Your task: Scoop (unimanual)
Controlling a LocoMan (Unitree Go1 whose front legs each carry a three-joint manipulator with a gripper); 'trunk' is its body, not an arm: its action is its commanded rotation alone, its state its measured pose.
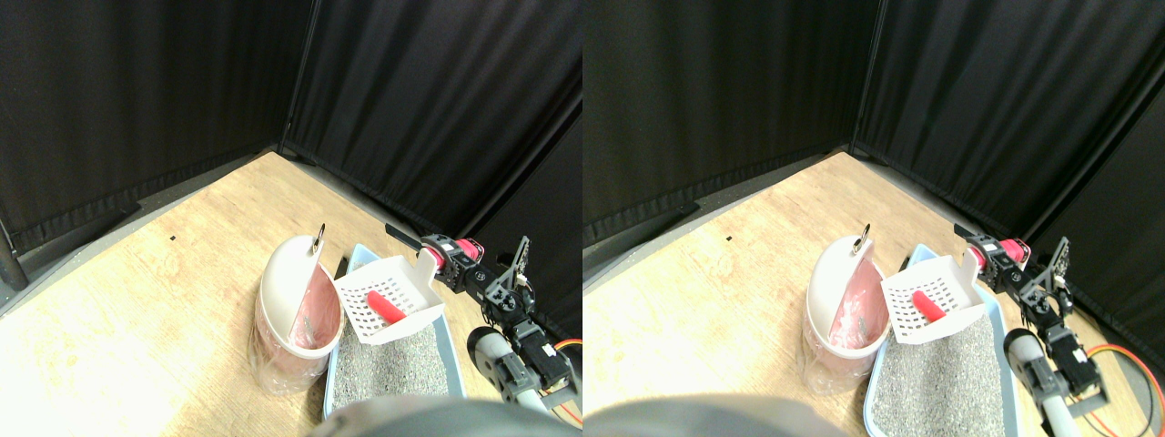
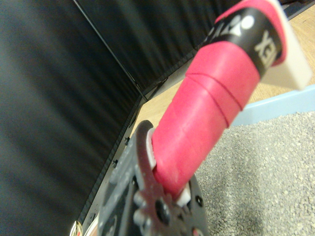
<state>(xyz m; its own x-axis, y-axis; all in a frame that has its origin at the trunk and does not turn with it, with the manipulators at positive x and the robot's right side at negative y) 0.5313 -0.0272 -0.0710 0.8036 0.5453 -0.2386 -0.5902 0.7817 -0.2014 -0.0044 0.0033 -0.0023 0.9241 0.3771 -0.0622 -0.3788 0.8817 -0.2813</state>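
One light blue litter tray (image 1: pixel 452 339) sits on the wooden floor (image 1: pixel 155 300), filled with grey granules (image 1: pixel 391 364). One white bin (image 1: pixel 289 300) with a pink liner stands touching the tray's left edge. One white slotted scoop (image 1: pixel 387 299) is raised above the tray's far end, carrying one red cylindrical piece (image 1: pixel 386 307). The right gripper (image 1: pixel 448 258) is clenched on the scoop's red-wrapped handle (image 2: pixel 206 123), with the arm reaching in from the lower right.
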